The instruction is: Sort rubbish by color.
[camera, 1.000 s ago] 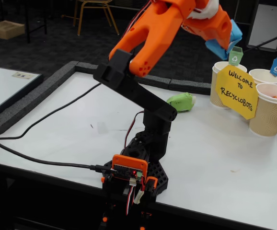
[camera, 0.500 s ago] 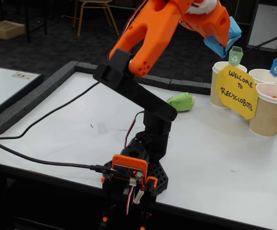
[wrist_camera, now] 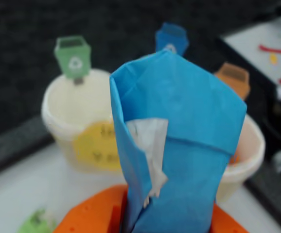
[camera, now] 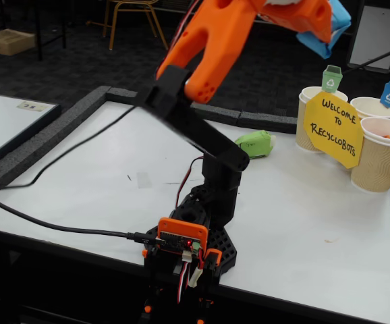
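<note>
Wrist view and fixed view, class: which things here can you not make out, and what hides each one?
- Gripper: upper part cut by the fixed view's top edge; the blue crumpled paper wad covers the fingertips in the wrist view.
- Blue-flagged beige ribbed paper cup: hidden behind the wad in the wrist view; only its flag shows.
- Yellow octagonal sign: lettering blurred in the wrist view.
- Green crumpled paper wad: blurred, cut by the bottom edge.

Three flagged cups (camera: 377,152) and the yellow sign (camera: 332,129) crowd the table's (camera: 303,202) right edge in the fixed view.
</note>
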You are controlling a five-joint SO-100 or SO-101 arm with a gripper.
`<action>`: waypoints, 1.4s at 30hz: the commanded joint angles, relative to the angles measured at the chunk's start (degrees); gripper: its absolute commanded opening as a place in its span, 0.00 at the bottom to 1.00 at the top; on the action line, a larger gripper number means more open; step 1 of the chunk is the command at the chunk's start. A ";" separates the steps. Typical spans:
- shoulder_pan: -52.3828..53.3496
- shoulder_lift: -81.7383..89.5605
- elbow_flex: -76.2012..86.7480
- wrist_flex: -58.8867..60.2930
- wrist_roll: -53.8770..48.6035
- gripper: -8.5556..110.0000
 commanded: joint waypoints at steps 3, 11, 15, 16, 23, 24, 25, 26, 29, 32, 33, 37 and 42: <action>1.76 -8.44 -9.40 -10.28 -1.67 0.07; 2.72 -22.15 -16.08 -20.04 -1.67 0.07; 3.25 -29.00 -19.69 -26.46 -1.67 0.07; 3.25 -30.50 -20.57 -27.60 -1.67 0.07; 3.25 -40.43 -23.82 -36.12 -1.67 0.07; 3.25 -41.48 -23.91 -36.83 -1.67 0.07; 3.25 -42.28 -23.91 -37.35 -1.67 0.07; 3.25 -43.15 -23.91 -37.97 -1.67 0.07; 3.25 -45.62 -23.91 -39.29 -1.67 0.07; 3.25 -48.16 -23.91 -41.48 -1.67 0.07; 3.25 -48.78 -23.82 -42.28 -1.67 0.07; 3.25 -50.27 -23.64 -42.80 -1.67 0.07; 3.25 -52.21 -23.55 -45.00 -1.67 0.07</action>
